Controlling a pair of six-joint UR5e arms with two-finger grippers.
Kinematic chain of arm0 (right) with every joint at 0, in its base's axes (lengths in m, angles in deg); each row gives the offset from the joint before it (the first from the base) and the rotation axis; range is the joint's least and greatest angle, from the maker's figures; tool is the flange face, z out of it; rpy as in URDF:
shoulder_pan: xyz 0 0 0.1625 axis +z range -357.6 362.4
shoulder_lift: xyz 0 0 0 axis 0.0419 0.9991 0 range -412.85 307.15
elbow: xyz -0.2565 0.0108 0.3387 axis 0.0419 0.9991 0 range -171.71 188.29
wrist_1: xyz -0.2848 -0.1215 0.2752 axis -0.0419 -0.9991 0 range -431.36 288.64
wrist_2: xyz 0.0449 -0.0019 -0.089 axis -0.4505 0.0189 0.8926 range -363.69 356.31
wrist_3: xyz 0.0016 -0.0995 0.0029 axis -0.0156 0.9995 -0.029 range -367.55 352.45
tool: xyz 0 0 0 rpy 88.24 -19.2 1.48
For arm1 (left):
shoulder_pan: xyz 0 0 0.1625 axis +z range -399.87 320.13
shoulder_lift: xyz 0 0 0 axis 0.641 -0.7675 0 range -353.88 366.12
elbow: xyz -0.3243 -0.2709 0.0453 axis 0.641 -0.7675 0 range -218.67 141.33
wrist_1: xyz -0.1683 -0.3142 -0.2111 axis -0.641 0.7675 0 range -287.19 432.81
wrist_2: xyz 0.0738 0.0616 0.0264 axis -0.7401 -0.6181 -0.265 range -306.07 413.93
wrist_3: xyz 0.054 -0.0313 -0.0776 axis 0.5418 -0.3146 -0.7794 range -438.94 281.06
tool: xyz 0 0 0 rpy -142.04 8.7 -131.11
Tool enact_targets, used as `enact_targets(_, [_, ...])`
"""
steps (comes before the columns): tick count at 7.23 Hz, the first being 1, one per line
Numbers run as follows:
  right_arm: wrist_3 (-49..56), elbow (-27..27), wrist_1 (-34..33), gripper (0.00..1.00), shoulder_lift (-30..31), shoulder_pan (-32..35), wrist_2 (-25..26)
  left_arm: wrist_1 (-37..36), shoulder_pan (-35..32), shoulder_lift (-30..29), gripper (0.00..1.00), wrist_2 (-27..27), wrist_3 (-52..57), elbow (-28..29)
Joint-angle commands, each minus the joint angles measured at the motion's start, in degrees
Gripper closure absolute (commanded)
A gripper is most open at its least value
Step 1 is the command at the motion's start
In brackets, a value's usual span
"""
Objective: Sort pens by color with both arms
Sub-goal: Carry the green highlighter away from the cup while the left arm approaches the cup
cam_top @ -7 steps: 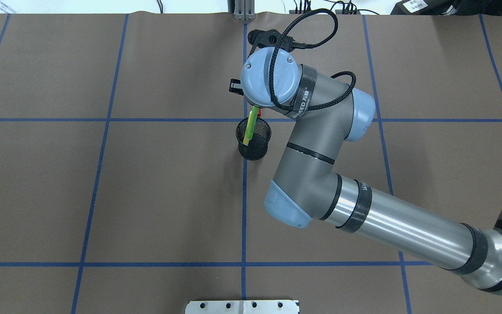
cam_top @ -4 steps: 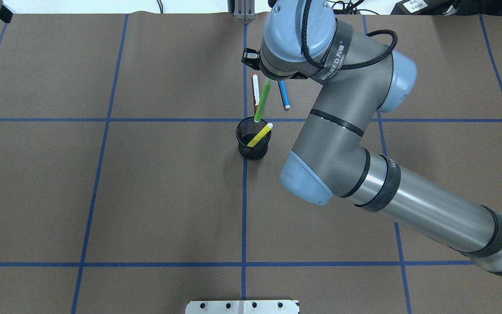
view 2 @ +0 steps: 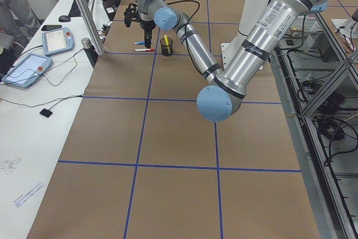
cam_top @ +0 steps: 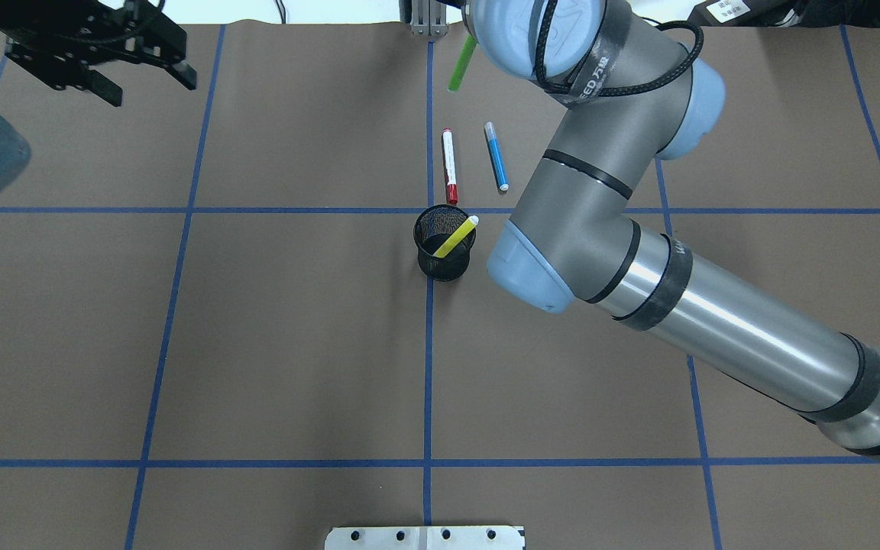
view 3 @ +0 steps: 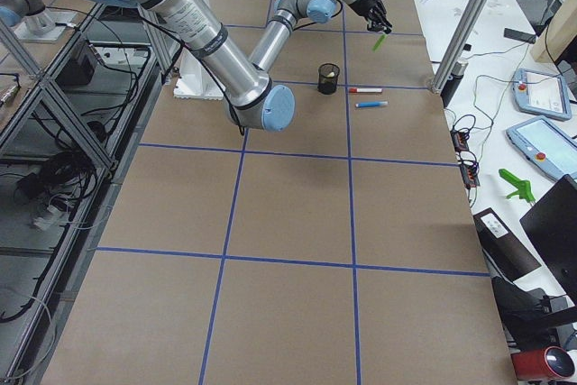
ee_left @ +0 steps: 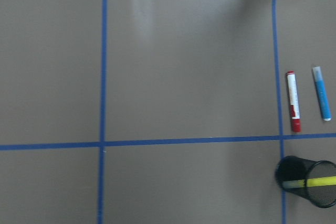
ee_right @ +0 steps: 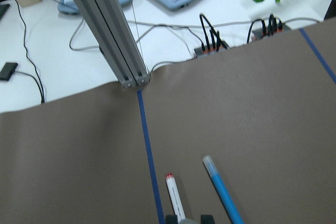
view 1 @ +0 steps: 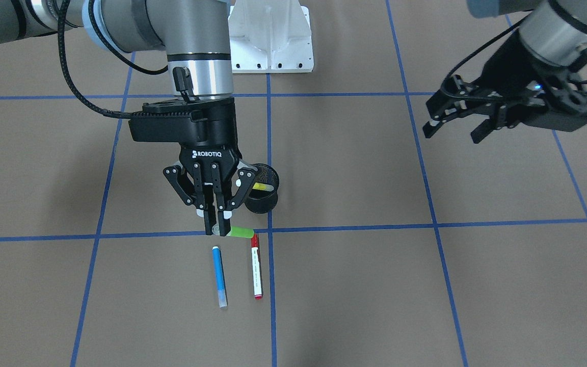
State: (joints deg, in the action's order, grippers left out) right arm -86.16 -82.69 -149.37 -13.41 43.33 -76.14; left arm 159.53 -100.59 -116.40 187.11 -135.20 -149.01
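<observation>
I see my right arm [view 1: 199, 71] with its jaws pinching one end of the lime green marker pen [view 1: 238, 233] above the brown worktop [view 1: 375, 306]. The blue pen [view 1: 219, 275] and the white red-capped pen [view 1: 256, 265] lie beside each other below it. The yellow pen [view 1: 261, 187] leans in the black mesh cup [view 1: 265, 205]. The left arm [view 1: 553, 25] hangs well apart, jaws spread.

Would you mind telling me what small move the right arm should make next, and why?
Probably lower the right gripper and lay the lime green pen beside the blue pen and red-capped pen: the gripper holds it above the table, where those two already lie side by side.
</observation>
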Motion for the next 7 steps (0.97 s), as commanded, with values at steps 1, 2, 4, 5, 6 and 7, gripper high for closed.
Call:
enact_targets(1, [-0.58, 5.02, 10.39, 0.84, 0.19, -0.06, 1.53, 9.67, 6.92, -1.14, 0.01, -7.38, -7.28, -0.23])
enact_targets(2, [1.51, 4.75, 10.24, 0.84, 0.90, 4.55, -9.79, 10.57, 10.50, -1.93, 0.01, -10.63, -10.07, -0.14])
enact_targets(4, [9.05, 5.01, 6.23, 0.85, 2.39, 13.70, -29.24, 17.38, 15.09, -2.21, 0.01, -16.78, -15.62, 1.43])
enact_targets(5, [14.39, 5.19, 0.63, 0.85, 1.79, 17.74, -37.86, 19.96, 16.50, -2.12, 0.01, -18.20, -16.42, 1.88])
enact_targets(6, [21.15, 5.63, -10.91, 0.85, -0.39, 19.78, -45.60, 24.94, 17.65, -2.12, 0.02, -20.13, -16.43, 2.40])
enact_targets(7, [26.09, 6.24, -22.86, 0.85, -2.68, 19.80, -47.33, 29.17, 19.57, -2.20, 0.01, -23.11, -20.43, 3.71])
